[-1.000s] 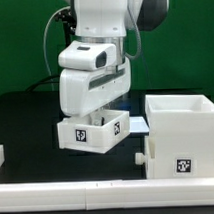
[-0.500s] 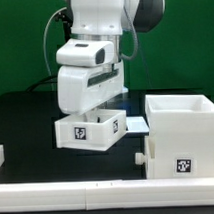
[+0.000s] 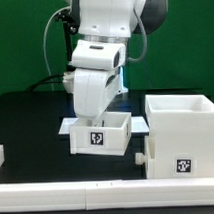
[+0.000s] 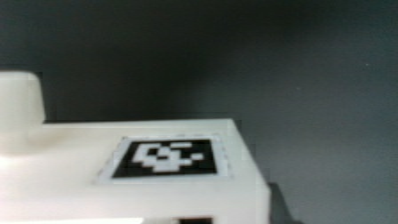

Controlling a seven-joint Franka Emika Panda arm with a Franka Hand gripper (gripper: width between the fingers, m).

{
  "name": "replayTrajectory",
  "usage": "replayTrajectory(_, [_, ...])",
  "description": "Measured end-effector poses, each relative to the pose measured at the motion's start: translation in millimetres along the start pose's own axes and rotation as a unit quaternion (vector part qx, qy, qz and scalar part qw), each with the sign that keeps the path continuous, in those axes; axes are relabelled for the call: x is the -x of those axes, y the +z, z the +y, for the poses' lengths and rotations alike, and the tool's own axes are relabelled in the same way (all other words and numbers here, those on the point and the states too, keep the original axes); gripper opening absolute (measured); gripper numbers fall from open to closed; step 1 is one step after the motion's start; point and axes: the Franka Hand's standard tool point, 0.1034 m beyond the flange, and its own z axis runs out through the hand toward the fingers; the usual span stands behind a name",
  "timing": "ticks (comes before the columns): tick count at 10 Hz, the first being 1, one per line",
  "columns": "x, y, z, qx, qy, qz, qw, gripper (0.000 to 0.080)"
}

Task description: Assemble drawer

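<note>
Gripper fingertips hidden inside small white plastic tray (image 3: 100, 134), can't tell the grip. Large white cube-like casing (image 3: 182, 132) cut off by frame edge. Wrist view blurry.

No readable words, numbers or brands anywhere. Only black-and-white square marker tags: at least two on the small white plastic tray (image 3: 100, 135), another on the large white cube-like casing (image 3: 183, 135).

White arm tilted downward, claw (image 3: 96, 123) low, fingers hidden
</note>
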Motion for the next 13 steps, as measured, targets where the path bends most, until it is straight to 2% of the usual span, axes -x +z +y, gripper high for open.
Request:
replayTrajectory(1, [2.6,0.4,2.3,0.002,-0.026,-0.002,1.0,0.0038])
replayTrajectory(2, [6.9,-0.2,11.4,0.007,-0.07,-0.006,0.998,0.0038])
replayTrajectory(3, [2.3,-2.9,21.5,0.008,-0.085,-0.014,0.996,0.0038])
replayTrajectory(4, [-10.2,-3.6,28.4,0.007,-0.116,-0.026,0.993,0.0038])
replayTrajectory(5, [-20.6,-2.9,29.0,0.008,-0.132,-0.029,0.991,0.0038])
replayTrajectory(8, [-18.9,-1.7,28.3,0.006,-0.128,-0.029,0.991,0.0038])
replayTrajectory(10, [-21.2,-7.1,32.5,0.0,-0.131,-0.033,0.991,0.0038])
replayTrajectory(13, [-23.1,-11.5,37.2,-0.002,-0.131,-0.035,0.991,0.0038])
